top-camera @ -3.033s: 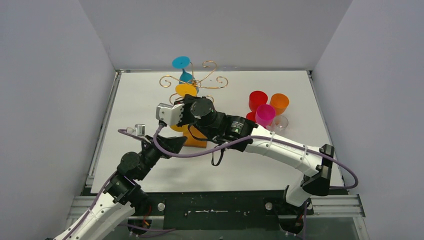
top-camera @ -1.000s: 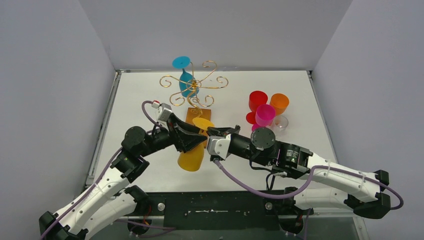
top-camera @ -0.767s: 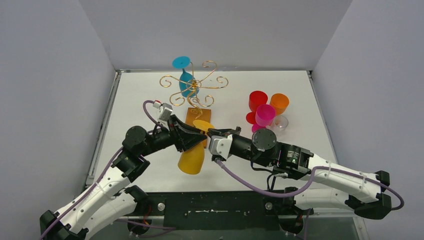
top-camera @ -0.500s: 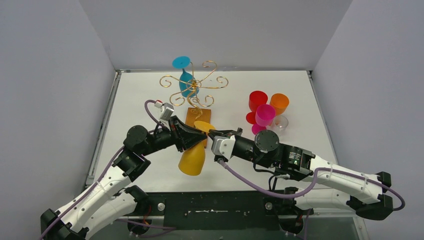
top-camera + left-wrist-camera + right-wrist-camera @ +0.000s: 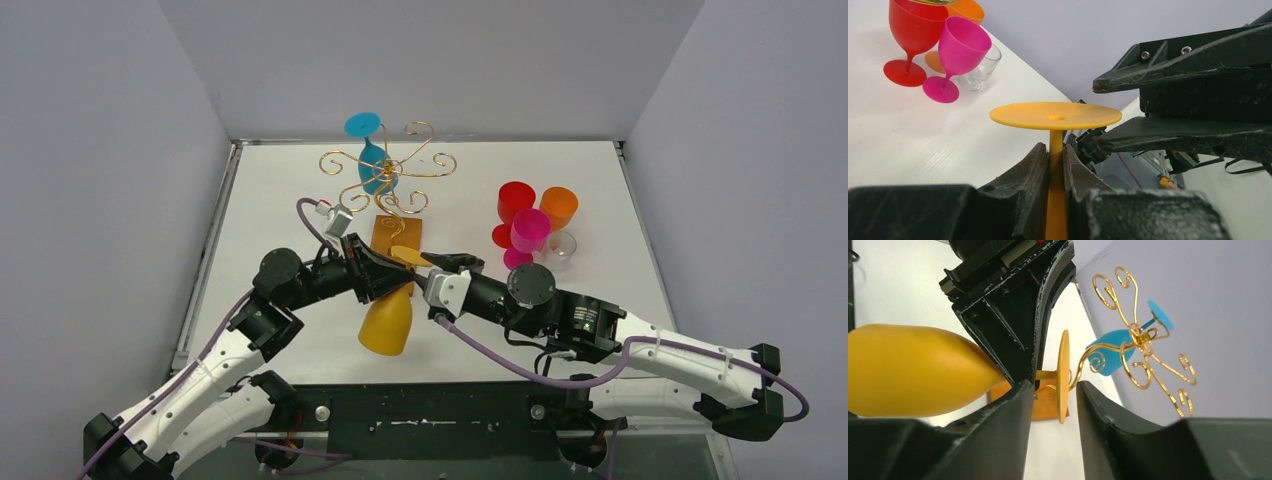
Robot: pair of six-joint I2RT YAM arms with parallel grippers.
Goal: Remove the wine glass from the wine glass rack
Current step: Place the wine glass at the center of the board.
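Observation:
A yellow wine glass [image 5: 387, 322] hangs upside down in the air in front of the wine glass rack [image 5: 390, 170], clear of its gold wire arms. My left gripper [image 5: 385, 280] is shut on its stem [image 5: 1056, 150], just below the foot [image 5: 1055, 115]. Coming from the right, my right gripper [image 5: 440, 262] is open. Its jaws stand on either side of the foot's edge [image 5: 1063, 375] with a gap on both sides. A blue wine glass [image 5: 372, 160] still hangs on the rack, which stands on an orange-brown base [image 5: 397, 240].
Red [image 5: 516, 200], orange [image 5: 559, 207], pink [image 5: 530, 230] and clear [image 5: 562, 245] glasses stand together on the right of the white table. Grey walls close in the table on three sides. Both arms meet close together in front of the rack.
My left gripper has shut on the yellow glass's stem. My right gripper, earlier shut on the foot, has opened off it. The glass has shifted slightly towards the near edge.

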